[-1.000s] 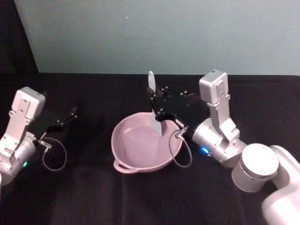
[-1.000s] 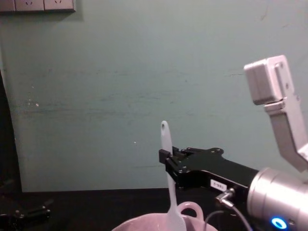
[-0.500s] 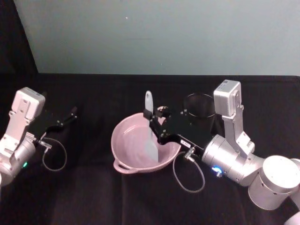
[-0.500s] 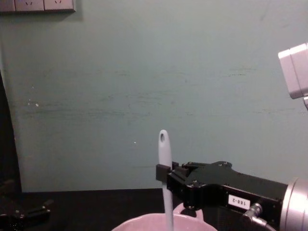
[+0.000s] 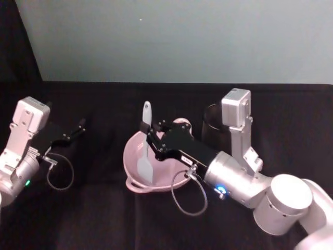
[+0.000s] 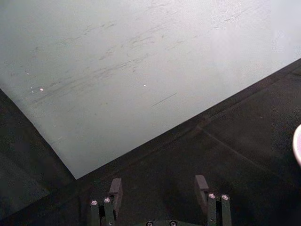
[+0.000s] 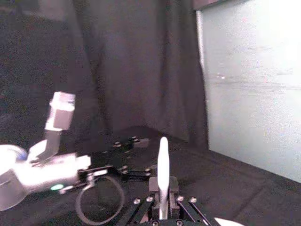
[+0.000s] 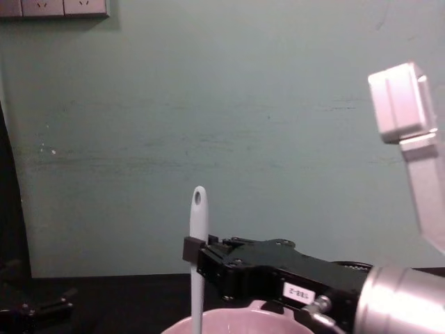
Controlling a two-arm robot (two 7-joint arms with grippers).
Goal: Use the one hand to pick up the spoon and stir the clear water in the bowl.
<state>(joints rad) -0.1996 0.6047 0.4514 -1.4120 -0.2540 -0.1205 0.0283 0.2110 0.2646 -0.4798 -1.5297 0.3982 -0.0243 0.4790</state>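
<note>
- Over the 9 o'clock half of the bowl (image 5: 128, 156), we found the right gripper (image 5: 145, 127) with its flat jaws clamped on the spoon (image 5: 145, 156). The grip sat on the handle, below the hole end, and the arm reached in across the bowl from 4 o'clock.
- We judged the pick-up done and the stirring in hand. What remained was more sweeping round the bowl.
- The spoon stood near upright, hole end up, with its flat head down inside the bowl near the 9 o'clock wall.
- We could not tell whether the head met the water, which was too clear to make out.
- The spoon looked long, slim and white. The bowl was wide and pale pink, with a loop handle on its rim at 7 o'clock.
- A dark cup (image 5: 210, 125) stood near the bowl's 2 o'clock.
- The left gripper (image 6: 158, 188) sat parked well apart at 9 o'clock, fingers apart and holding nothing.
</note>
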